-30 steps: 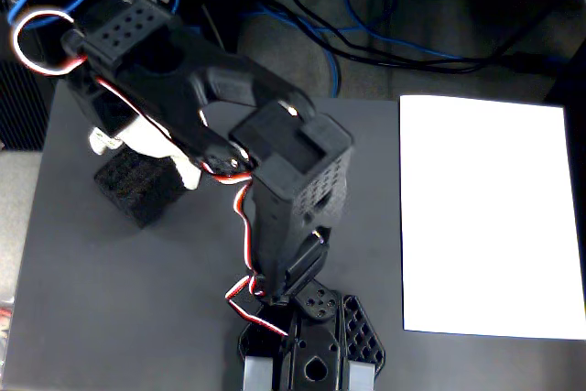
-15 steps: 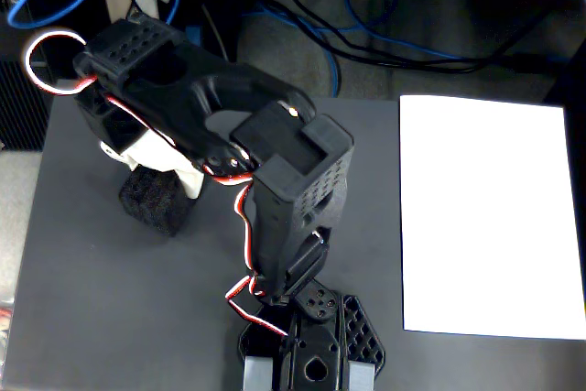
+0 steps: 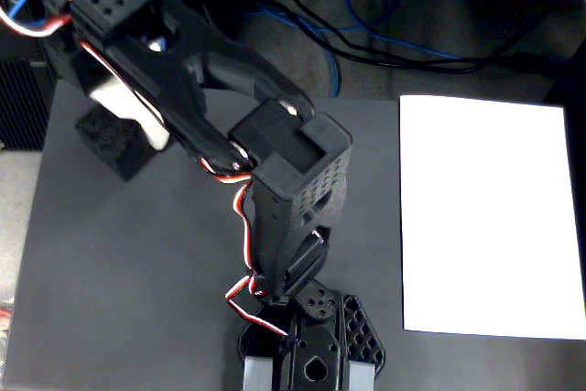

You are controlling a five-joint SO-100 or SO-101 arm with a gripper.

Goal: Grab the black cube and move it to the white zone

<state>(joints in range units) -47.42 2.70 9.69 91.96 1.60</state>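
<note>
The black cube (image 3: 113,142) sits at the far left of the worktop (image 3: 137,281) in the fixed view, on the dark grey mat, with the tool (image 3: 137,121) right over its upper right corner, though we cannot tell whether the fingers are spread, clenched or already on the foam. We judge the grasp is the step in hand, so we would seat the fingers squarely across the block's short sides before squeezing. Then we would lift clear of the mat and swing right to the white zone (image 3: 490,217), which lies empty and well apart.
</note>
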